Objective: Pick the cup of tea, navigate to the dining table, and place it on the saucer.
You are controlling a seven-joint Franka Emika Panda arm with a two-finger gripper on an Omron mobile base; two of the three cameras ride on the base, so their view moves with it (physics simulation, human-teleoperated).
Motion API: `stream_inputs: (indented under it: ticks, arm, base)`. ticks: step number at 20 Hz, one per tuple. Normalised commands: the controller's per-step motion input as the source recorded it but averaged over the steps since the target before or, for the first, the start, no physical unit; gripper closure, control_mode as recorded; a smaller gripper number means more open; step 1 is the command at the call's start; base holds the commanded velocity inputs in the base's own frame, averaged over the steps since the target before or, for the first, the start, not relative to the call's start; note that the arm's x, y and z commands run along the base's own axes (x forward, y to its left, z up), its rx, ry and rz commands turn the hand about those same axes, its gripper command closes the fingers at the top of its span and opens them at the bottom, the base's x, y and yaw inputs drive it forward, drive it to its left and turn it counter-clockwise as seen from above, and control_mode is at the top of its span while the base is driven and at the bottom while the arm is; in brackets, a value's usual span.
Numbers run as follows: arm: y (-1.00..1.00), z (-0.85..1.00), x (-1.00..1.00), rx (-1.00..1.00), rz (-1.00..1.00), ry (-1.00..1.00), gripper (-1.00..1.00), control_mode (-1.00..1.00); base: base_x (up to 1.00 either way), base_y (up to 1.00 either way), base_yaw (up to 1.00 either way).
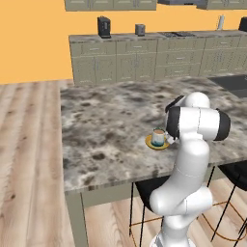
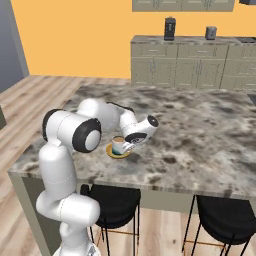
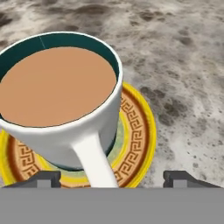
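The cup of tea stands upright on the yellow-orange saucer, full of brown liquid, its white handle pointing toward the hand camera. The cup and the saucer sit near the front edge of the granite dining table. My gripper is level with the cup and open. Its two fingertips stand wide apart on either side of the handle and are not touching it.
Black stools are tucked under the table's near edge. A wall counter at the back carries a dark coffee machine and a small toaster. A dark inset sits at the table's far right.
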Motion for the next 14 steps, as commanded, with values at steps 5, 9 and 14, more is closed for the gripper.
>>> stream_inputs:
  ticks: [5,9,14]
  arm:
    - [0.03,0.01,-0.1,0.0,0.0,-0.03,-1.0,-1.0]
    - [0.0,0.37,0.0,0.0,0.0,-0.11,-1.0,-1.0]
    - [0.0,0.66,-0.1,0.06,0.0,-0.05,-1.0,-1.0]
  base:
    - [0.0,0.0,0.0]
    - [0.0,0.0,0.0]
    - [0.0,0.0,0.0]
